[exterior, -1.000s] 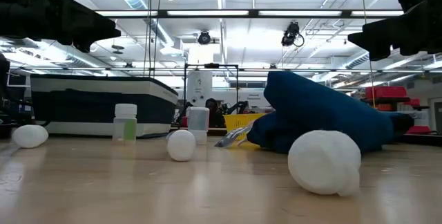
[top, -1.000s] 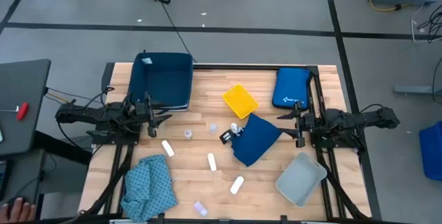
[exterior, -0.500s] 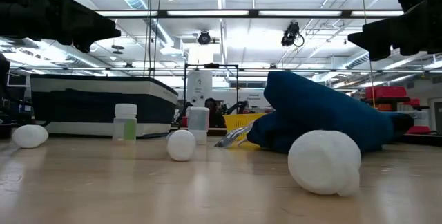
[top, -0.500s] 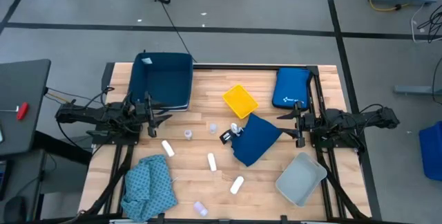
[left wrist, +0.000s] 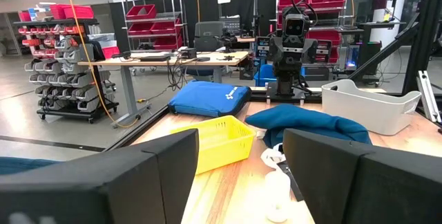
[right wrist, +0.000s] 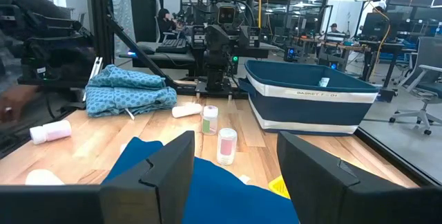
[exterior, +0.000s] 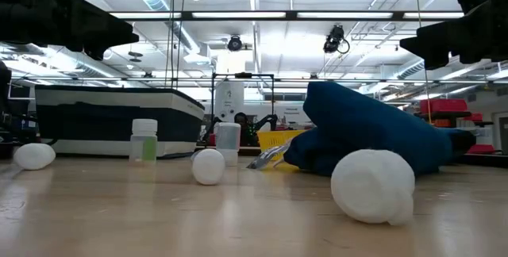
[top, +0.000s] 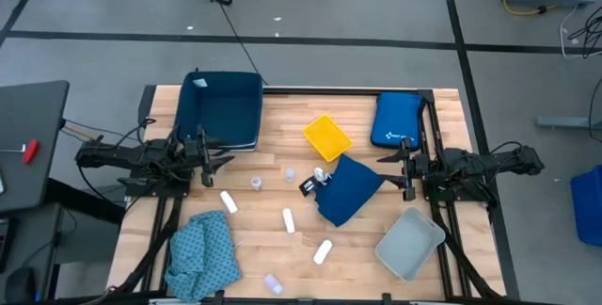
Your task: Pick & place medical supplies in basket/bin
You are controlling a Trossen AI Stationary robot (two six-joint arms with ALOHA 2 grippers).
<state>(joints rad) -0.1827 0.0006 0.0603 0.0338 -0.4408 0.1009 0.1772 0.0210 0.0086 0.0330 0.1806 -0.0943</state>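
Note:
Three white rolls [top: 228, 201] [top: 288, 218] [top: 323, 251] and clear vials [top: 256, 184] [top: 290, 173] [top: 272, 283] lie and stand on the wooden table. The navy blue cloth [top: 348, 187] lies crumpled at mid-table, and the teal patterned cloth [top: 202, 253] is bunched at the near left. My left gripper [top: 214, 161] hovers open at the left edge, beside the navy bin [top: 221, 109]. My right gripper [top: 390, 168] hovers open at the right edge, just right of the navy cloth [right wrist: 207, 189]. Both sets of fingers are empty in the wrist views [left wrist: 242, 175] [right wrist: 235, 175].
A yellow basket [top: 327, 136] sits at the far middle, a royal-blue pouch [top: 397, 120] at the far right and a grey bin [top: 410, 243] at the near right. A small black-and-white item [top: 315, 181] lies by the navy cloth's left edge.
A person's hand at the near left, off the table, has gone from the high view. Both arms and all the things on the table have kept still.

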